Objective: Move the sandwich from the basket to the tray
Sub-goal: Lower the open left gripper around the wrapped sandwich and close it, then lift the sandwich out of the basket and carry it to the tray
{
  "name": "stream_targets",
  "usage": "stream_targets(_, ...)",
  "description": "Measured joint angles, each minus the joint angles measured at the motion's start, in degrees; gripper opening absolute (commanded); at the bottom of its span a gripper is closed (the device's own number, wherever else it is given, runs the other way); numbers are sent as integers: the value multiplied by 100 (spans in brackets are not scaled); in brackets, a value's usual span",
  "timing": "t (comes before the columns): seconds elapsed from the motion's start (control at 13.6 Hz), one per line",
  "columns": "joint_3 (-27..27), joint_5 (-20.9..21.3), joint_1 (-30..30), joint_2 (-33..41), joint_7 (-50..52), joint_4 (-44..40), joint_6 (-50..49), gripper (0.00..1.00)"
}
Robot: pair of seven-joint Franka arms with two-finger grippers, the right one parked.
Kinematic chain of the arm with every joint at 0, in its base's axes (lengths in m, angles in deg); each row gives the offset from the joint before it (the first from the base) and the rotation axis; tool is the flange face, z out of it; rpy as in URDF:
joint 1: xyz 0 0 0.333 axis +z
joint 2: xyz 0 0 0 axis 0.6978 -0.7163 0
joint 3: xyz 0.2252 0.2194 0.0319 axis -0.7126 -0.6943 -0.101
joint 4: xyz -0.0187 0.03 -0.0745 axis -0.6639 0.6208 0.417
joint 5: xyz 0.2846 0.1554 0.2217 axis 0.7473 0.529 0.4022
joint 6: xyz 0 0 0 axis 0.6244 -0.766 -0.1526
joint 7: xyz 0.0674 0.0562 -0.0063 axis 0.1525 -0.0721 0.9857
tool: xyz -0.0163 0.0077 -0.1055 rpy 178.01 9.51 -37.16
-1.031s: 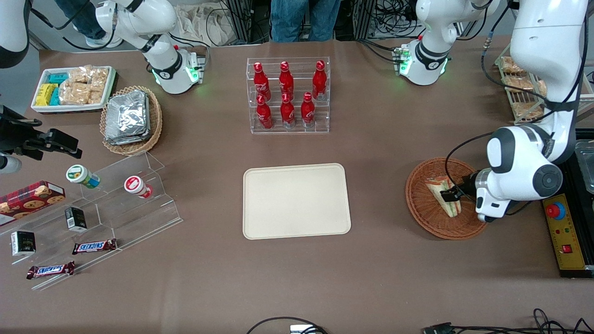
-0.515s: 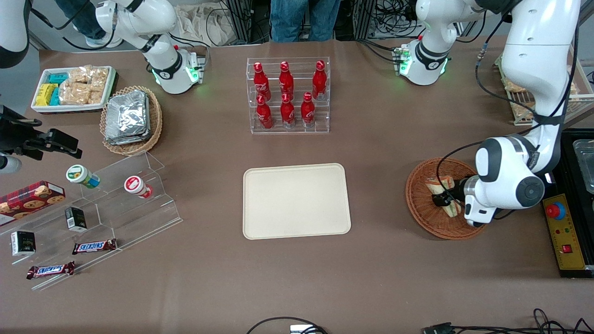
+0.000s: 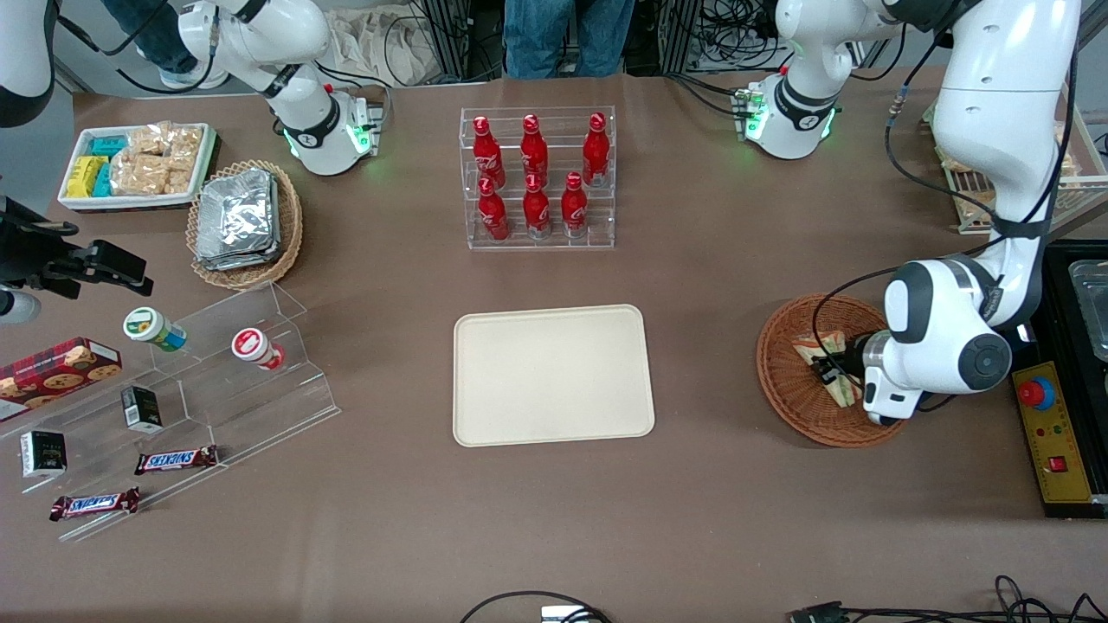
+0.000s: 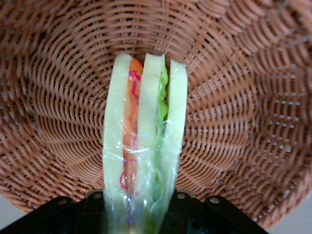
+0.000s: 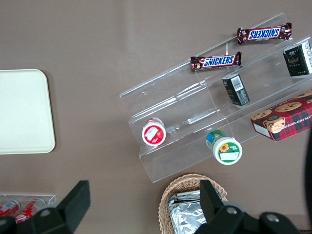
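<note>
The sandwich, a clear-wrapped white-bread wedge with orange and green filling, lies in the reddish-brown wicker basket toward the working arm's end of the table. My left gripper is down in the basket, its black fingers on both sides of the sandwich and pressed against the wrap. In the left wrist view the sandwich stands on edge between the fingers, with the basket's weave around it. The cream tray lies bare at the table's middle; it also shows in the right wrist view.
A clear rack of red bottles stands farther from the camera than the tray. A tan basket of foil packets, a white snack bin and an acrylic shelf of snacks lie toward the parked arm's end. A yellow control box sits beside the basket.
My gripper has come down over the sandwich in the basket and shifted slightly toward the tray. The sandwich is now partly covered by the wrist.
</note>
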Motion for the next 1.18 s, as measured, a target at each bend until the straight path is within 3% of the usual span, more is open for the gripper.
stream_targets(0.22, 136, 4, 0, 403, -44, -179, -511, 7)
stream_targets(0.52, 700, 9, -30, 786, -83, -822, -1414, 10)
stream_targets(1.18, 2035, 8, -74, 439, -61, -1248, -1553, 10)
